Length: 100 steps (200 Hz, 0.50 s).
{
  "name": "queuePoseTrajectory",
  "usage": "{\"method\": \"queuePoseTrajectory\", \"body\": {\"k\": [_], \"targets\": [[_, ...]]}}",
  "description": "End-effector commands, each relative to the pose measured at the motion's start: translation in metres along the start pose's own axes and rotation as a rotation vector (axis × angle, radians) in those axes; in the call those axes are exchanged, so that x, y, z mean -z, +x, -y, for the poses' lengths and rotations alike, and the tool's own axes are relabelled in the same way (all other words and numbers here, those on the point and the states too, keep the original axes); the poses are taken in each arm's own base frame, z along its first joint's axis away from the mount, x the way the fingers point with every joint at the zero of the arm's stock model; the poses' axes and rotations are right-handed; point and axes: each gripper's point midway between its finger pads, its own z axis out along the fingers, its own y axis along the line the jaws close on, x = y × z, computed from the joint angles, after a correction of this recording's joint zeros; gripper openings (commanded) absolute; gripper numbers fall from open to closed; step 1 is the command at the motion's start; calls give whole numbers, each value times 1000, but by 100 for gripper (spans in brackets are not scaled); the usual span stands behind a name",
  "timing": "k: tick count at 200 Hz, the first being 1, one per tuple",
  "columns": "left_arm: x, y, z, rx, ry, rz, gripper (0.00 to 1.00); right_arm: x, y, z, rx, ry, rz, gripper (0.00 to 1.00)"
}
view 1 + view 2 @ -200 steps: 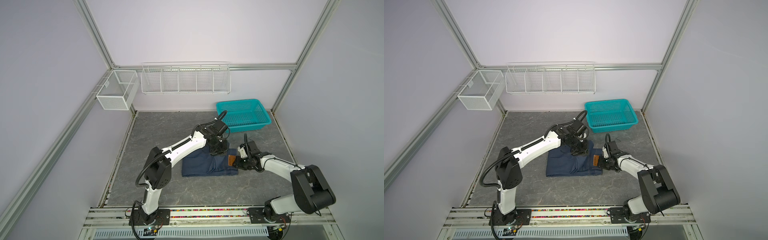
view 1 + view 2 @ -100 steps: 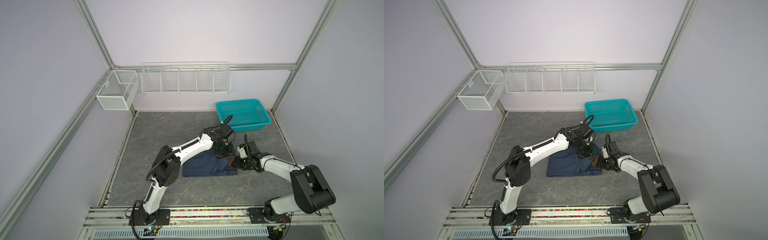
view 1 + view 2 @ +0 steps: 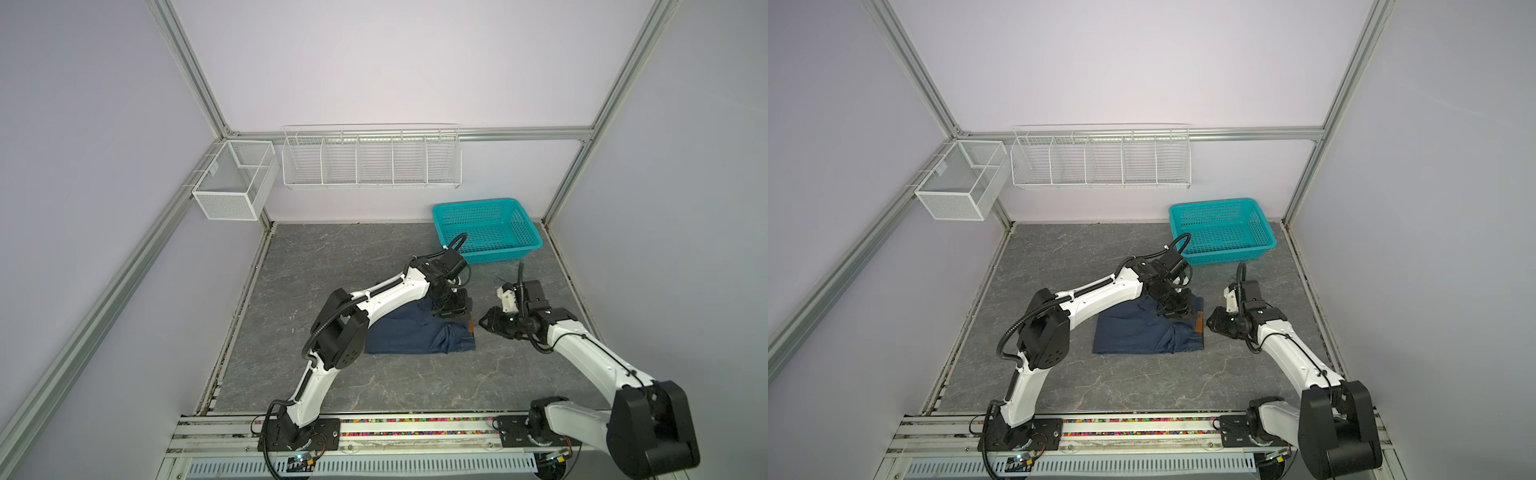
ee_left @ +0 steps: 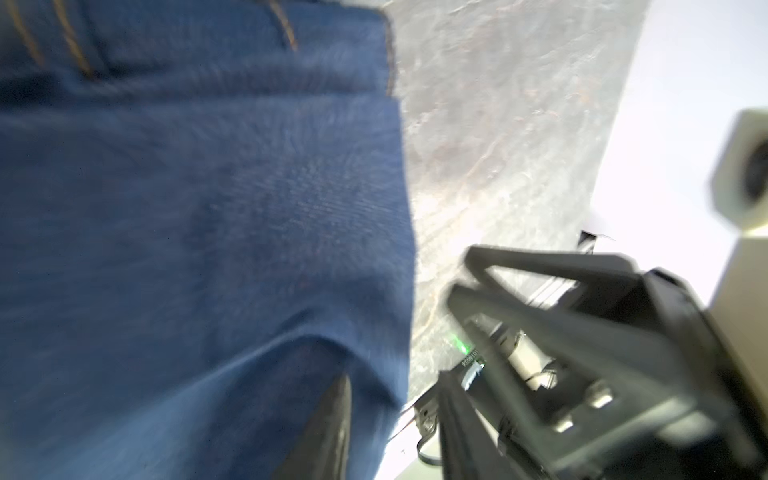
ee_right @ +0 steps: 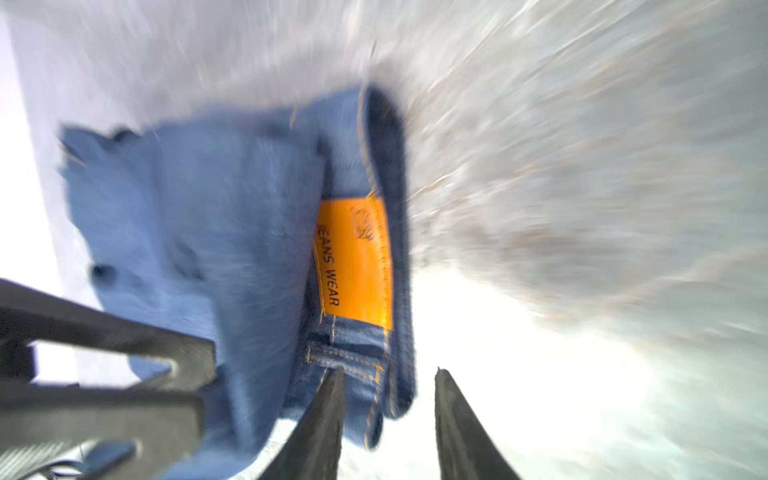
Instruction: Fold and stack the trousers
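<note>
Trousers: the dark navy denim jeans (image 3: 411, 332) (image 3: 1142, 332) lie folded into a rough rectangle on the grey marbled counter (image 3: 332, 257) (image 3: 1059, 257). They sit a little right of centre in both top views, with the waistband end turned toward the right arm.
Waistband patch: a tan-orange patch (image 3: 471, 323) (image 3: 1199, 326) sits on the edge of the fold nearest the right arm. The right wrist view shows it large (image 5: 353, 257), with "EANS WEAR" readable through the blur.
Left claw: the left claw (image 3: 451, 311) (image 3: 1177, 309) is above the far corner of the jeans at the waistband end, clear of the cloth.
Left claw state: partly open. The left wrist view is half filled with denim (image 4: 187, 208) and shows both dark fingers (image 4: 332, 424), with cloth bulging behind one of them.
Right claw: the right claw (image 3: 484, 323) (image 3: 1213, 324) is low over the counter, just beside the patch edge and pointing at it.
Right claw state: spread (image 5: 389, 372), with a clear gap between the fingers and nothing pinched. One fingertip (image 5: 336, 386) overlaps the waistband corner, and contact there cannot be judged.
Basket: a teal perforated plastic basket (image 3: 498, 254) (image 3: 1225, 254) stands at the back right of the counter, apart from the jeans.
Wall: a white wire rack (image 3: 370, 160) and a white mesh box (image 3: 232, 183) hang above the counter.
</note>
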Motion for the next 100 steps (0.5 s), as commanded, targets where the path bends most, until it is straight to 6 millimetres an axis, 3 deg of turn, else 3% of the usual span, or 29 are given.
{"method": "queuePoseTrajectory", "body": {"k": [1,22,52,75,100], "targets": [[52,-1,27,-35,83,48,38,21,0,-5,7,-31,0,40],[68,3,12,-21,50,52,38,28,-14,-36,18,-173,22,41],[79,-3,-37,12,-62,78,38,20,-27,-80,74,-292,33,39],[85,-11,-72,19,-179,103,37,1,-14,-119,161,-340,-31,37],[88,-20,-107,40,-253,133,37,-24,1,-126,214,-316,-103,36]]}}
